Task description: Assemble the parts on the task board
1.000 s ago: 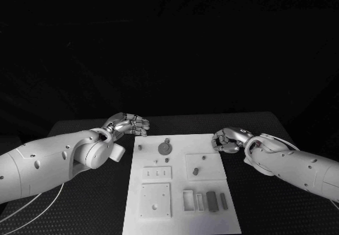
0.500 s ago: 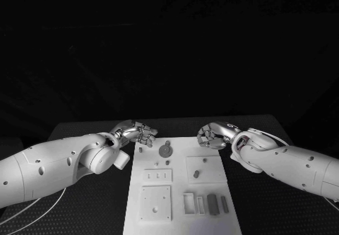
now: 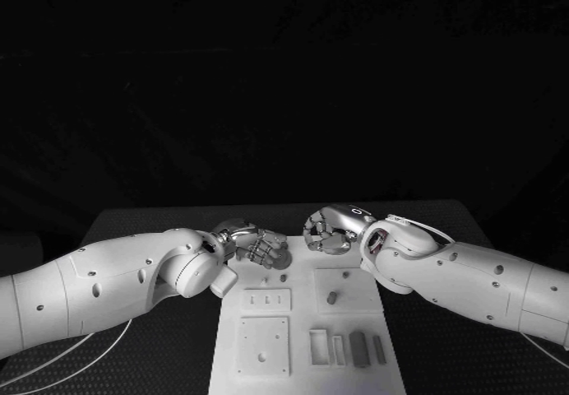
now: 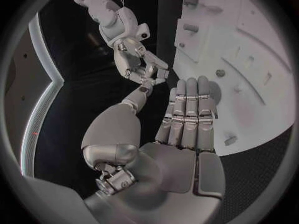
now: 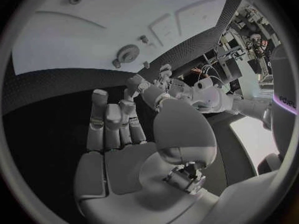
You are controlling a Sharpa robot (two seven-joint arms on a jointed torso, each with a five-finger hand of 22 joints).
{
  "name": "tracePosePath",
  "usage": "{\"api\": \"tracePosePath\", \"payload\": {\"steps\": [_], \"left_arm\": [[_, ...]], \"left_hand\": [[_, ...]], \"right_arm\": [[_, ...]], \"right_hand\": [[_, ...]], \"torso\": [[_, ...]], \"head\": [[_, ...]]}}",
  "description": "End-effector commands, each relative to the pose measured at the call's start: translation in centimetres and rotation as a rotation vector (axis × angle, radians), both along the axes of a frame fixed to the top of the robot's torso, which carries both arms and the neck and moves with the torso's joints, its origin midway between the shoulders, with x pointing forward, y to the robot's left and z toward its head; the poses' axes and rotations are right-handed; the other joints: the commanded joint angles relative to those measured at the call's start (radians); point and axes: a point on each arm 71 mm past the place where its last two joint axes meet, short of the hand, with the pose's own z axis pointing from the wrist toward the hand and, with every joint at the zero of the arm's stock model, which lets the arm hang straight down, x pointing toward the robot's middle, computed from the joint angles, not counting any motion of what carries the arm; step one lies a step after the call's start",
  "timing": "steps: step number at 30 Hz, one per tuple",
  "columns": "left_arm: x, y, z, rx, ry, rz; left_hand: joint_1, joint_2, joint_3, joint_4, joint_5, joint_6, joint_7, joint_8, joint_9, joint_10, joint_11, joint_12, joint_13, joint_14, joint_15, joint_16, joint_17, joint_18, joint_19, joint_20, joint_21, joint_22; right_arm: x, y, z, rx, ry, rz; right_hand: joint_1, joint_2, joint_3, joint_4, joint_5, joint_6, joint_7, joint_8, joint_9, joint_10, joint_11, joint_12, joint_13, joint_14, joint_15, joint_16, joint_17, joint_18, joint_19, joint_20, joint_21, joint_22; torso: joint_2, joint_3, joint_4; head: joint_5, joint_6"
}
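Both hands have moved in toward the middle since the earlier pictures. Before, they were off to the sides of the flat white task board (image 3: 306, 329). Now they sit over its far end, close to each other but not touching.

In the head view the silver left hand (image 3: 252, 244) is just left of the middle of the picture, over the board's upper left corner. Its fingers are curled down. In the left wrist view the left hand (image 4: 187, 119) has its fingers straight and side by side, and nothing is in them. The fingertips (image 4: 192, 84) reach over the edge of the board (image 4: 249, 69).

The silver right hand (image 3: 332, 228) is just right of the middle of the head view, over the board's top edge. Its fingers are curled in. In the right wrist view the right hand (image 5: 118, 134) has bent fingers with an empty palm. It holds nothing.

The board lies flat on the black table (image 3: 142, 226), in the lower middle of the head view. A small dark peg (image 3: 332, 296) stands in a square plate in the middle of the board. A plate with three small slots (image 3: 265, 299) lies to its left. A square plate with a little hole (image 3: 262, 346) is at the lower left. Some dark little bars (image 3: 356, 349) lie in a row at the lower right. In the right wrist view a small round gear (image 5: 128, 53) lies on the board (image 5: 81, 40), near its edge. The left hand does not touch the board.
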Motion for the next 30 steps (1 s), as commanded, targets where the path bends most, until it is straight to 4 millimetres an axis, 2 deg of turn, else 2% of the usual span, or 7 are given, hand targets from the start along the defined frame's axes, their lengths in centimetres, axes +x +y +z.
{"api": "tracePosePath", "payload": {"steps": [1,5,8,13,19,25,30], "left_arm": [[-0.1,-0.4,0.0,0.017,0.012,0.012],[-0.1,-0.6,0.0,0.01,0.01,0.013],[-0.2,-0.9,0.0,0.01,0.013,0.008],[-0.1,-1.2,0.0,0.01,0.014,0.002],[0.0,-1.2,0.0,0.008,0.009,0.002],[-0.1,-1.4,0.0,0.01,0.015,-0.005],[-0.1,-1.6,0.0,0.015,0.02,-0.019]], "left_hand": [[-0.011,0.001,-0.001,0.009,-0.006,-0.008,0.0,-0.008,-0.003,-0.008,0.001,-0.005,-0.001,-0.007,0.0,-0.005,0.002,0.007,-0.009,0.001,-0.004,0.001],[-0.019,0.002,-0.005,0.012,-0.006,-0.007,0.0,-0.009,-0.004,-0.01,0.002,-0.007,0.0,-0.007,0.001,-0.007,0.004,0.007,-0.011,0.002,-0.006,0.002],[-0.03,0.011,-0.023,0.002,-0.006,-0.006,0.0,-0.011,-0.007,-0.01,0.002,-0.008,0.002,-0.008,0.001,-0.01,0.009,0.009,-0.013,0.003,-0.008,0.004],[-0.033,0.016,-0.029,-0.003,-0.006,-0.005,0.0,-0.011,-0.008,-0.01,0.002,-0.009,0.003,-0.007,0.001,-0.012,0.011,0.01,-0.013,0.003,-0.009,0.005],[-0.031,0.031,-0.032,-0.012,-0.006,-0.002,-0.001,-0.012,-0.01,-0.01,0.002,-0.009,0.004,-0.007,0.001,-0.014,0.014,0.011,-0.012,0.004,-0.01,0.006],[-0.029,0.033,-0.035,-0.019,-0.006,-0.001,-0.001,-0.012,-0.011,-0.01,0.002,-0.01,0.005,-0.006,0.001,-0.015,0.016,0.011,-0.012,0.004,-0.011,0.007],[-0.029,0.038,-0.037,-0.023,-0.006,0.004,-0.003,-0.01,-0.011,-0.008,0.001,-0.009,0.006,-0.005,0.001,-0.016,0.018,0.011,-0.011,0.004,-0.011,0.009]], "right_arm": [[-0.1,0.7,0.0,-0.026,-0.001,-0.002],[-0.4,1.7,0.0,-0.023,-0.003,0.02],[-0.7,2.4,0.1,-0.021,-0.004,0.035],[-0.9,3.2,0.2,-0.019,-0.003,0.051],[-1.1,3.9,0.2,-0.02,0.002,0.067],[-1.3,4.4,0.3,-0.012,-0.004,0.08],[-1.4,4.6,0.3,-0.013,-0.008,0.085]], "right_hand": [[0.005,-0.003,-0.003,-0.002,-0.002,0.068,0.013,0.031,0.04,0.003,-0.004,0.004,-0.002,0.002,-0.007,0.004,0.0,0.007,0.008,-0.001,0.004,0.017],[0.005,-0.003,-0.004,-0.002,-0.002,0.068,0.013,0.031,0.04,0.004,-0.004,0.004,-0.002,0.003,-0.007,0.004,0.0,0.007,0.009,-0.002,0.004,0.017],[0.006,-0.003,-0.004,-0.002,-0.002,0.068,0.013,0.031,0.04,0.004,-0.004,0.004,-0.002,0.004,-0.007,0.004,0.0,0.007,0.009,-0.002,0.004,0.016],[0.005,-0.004,-0.004,-0.002,-0.002,0.068,0.013,0.031,0.04,0.005,-0.004,0.004,-0.002,0.004,-0.008,0.004,0.0,0.007,0.01,-0.003,0.004,0.016],[0.005,-0.004,-0.004,-0.002,-0.002,0.068,0.012,0.031,0.041,0.005,-0.005,0.003,-0.002,0.005,-0.008,0.004,-0.001,0.007,0.011,-0.003,0.004,0.016],[0.005,-0.004,-0.004,-0.001,-0.002,0.068,0.012,0.031,0.041,0.006,-0.005,0.003,-0.003,0.006,-0.008,0.003,-0.001,0.007,0.011,-0.003,0.004,0.016],[0.005,-0.004,-0.005,-0.002,-0.002,0.068,0.012,0.031,0.041,0.006,-0.005,0.003,-0.003,0.006,-0.008,0.003,-0.001,0.007,0.011,-0.004,0.004,0.016]], "torso": [[0.001,0.001,-0.0019],[0.002,0.0013,-0.0038],[0.002,0.0024,-0.0047],[0.002,0.0024,-0.0015],[0.001,0.0018,-0.0029],[0.002,0.0025,-0.0023],[0.002,0.0013,-0.0015]], "head": [[0.007,0.004],[0.009,0.004],[0.009,0.001],[0.005,0.0],[0.005,0.001],[0.005,0.0],[0.004,-0.001]]}}
